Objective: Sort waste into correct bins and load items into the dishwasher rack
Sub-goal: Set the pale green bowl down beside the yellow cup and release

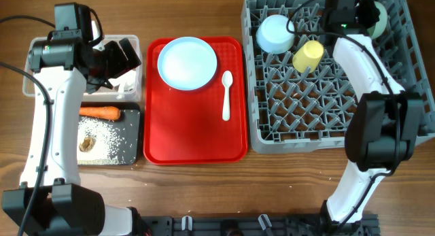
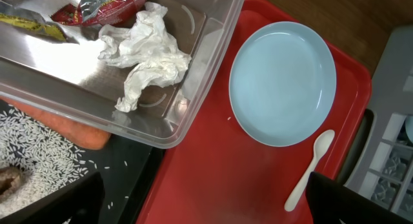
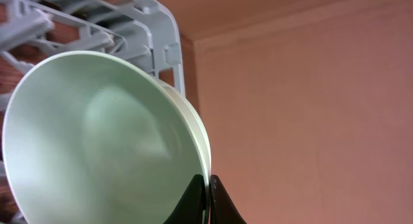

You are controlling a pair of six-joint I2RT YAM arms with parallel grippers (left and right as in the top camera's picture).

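The right end effector (image 3: 207, 188) is closed on the rim of a pale bowl (image 3: 97, 140), tilted at the far right corner of the dishwasher rack (image 1: 272, 130). The left end effector (image 2: 206, 201) is wide open and empty, above the clear tub (image 2: 193, 114) holding tissue (image 2: 145, 56) and a wrapper (image 2: 97, 4). The plate (image 2: 284, 82) and spoon (image 2: 310, 169) lie on the red tray (image 2: 213, 179); carrot (image 1: 100, 113) and rice (image 1: 112, 137) lie in the black tray (image 1: 134, 113)
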